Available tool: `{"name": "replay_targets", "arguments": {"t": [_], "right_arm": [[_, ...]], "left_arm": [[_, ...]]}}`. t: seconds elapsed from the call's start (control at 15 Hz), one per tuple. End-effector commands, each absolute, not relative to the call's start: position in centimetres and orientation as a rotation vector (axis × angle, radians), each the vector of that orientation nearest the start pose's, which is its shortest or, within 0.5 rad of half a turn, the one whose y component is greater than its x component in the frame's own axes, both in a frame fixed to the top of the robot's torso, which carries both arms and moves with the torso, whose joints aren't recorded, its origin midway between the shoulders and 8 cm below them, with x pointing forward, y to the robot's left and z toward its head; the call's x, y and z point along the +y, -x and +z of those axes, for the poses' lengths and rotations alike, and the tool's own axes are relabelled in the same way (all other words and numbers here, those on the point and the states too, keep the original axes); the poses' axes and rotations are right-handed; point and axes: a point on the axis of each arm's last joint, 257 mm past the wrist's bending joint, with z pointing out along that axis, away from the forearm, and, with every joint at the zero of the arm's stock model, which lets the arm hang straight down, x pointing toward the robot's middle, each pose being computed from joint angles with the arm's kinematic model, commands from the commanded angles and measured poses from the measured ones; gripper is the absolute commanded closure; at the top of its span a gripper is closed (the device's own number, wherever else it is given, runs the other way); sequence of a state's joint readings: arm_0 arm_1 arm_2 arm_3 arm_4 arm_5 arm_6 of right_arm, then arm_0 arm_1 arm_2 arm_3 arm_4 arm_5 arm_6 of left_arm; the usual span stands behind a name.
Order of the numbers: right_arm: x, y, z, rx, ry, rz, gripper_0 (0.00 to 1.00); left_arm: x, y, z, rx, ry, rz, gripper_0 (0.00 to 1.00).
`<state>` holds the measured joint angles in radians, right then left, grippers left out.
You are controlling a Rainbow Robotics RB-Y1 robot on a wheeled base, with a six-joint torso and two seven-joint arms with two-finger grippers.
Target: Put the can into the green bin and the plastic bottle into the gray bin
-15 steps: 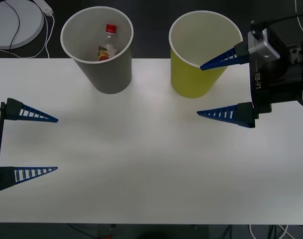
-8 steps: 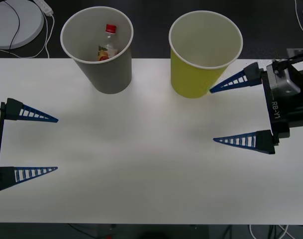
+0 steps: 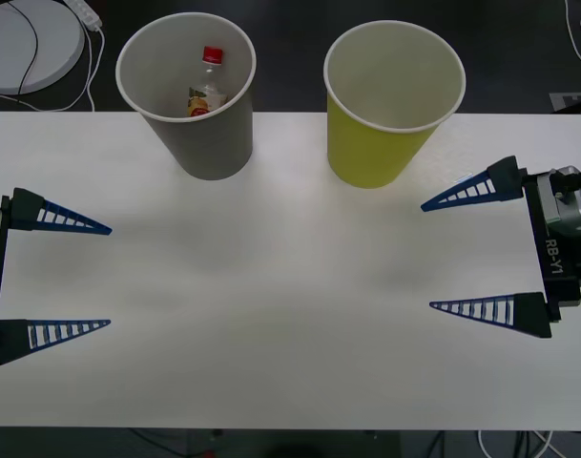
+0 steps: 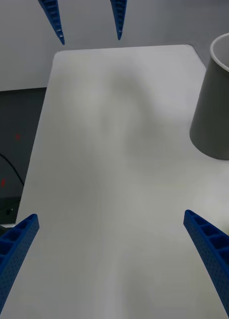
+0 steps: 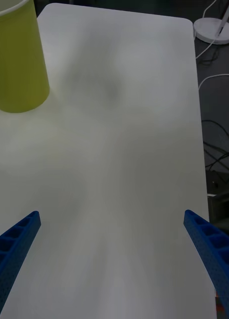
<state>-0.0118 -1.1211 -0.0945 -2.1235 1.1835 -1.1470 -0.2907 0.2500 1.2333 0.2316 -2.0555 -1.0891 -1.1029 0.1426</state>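
The gray bin stands at the table's back left, and the plastic bottle with its red cap lies inside it. Beside it at the back right stands the green bin, its white inside showing nothing. The can is out of view. My right gripper hangs open and empty over the table's right side, in front of the green bin and apart from it. At the left edge my left gripper is open and empty. The right wrist view shows the gray bin; the left wrist view shows the green bin.
A white round disc with a cable lies on the dark floor behind the table's left corner. The white table stretches bare between the two grippers. Cables run on the floor beyond the table's edge.
My right gripper has drawn back from the green bin's rim toward the table's right front, staying open. The left arm, both bins and the bottle have not moved.
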Motion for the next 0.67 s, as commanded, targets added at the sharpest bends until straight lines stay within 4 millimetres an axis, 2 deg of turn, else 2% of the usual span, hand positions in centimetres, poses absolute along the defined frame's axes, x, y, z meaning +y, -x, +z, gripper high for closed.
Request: {"name": "replay_targets", "arguments": {"t": [0.07,0.67], "right_arm": [[-17.62,-33.1,-10.28,1.419,1.621,0.479,0.0],[-18.07,-33.29,-10.71,1.433,1.605,0.483,0.0]], "left_arm": [[24.26,-32.25,-12.92,1.551,-1.579,-0.418,0.0],[24.26,-32.25,-12.92,1.551,-1.579,-0.418,0.0]]}}
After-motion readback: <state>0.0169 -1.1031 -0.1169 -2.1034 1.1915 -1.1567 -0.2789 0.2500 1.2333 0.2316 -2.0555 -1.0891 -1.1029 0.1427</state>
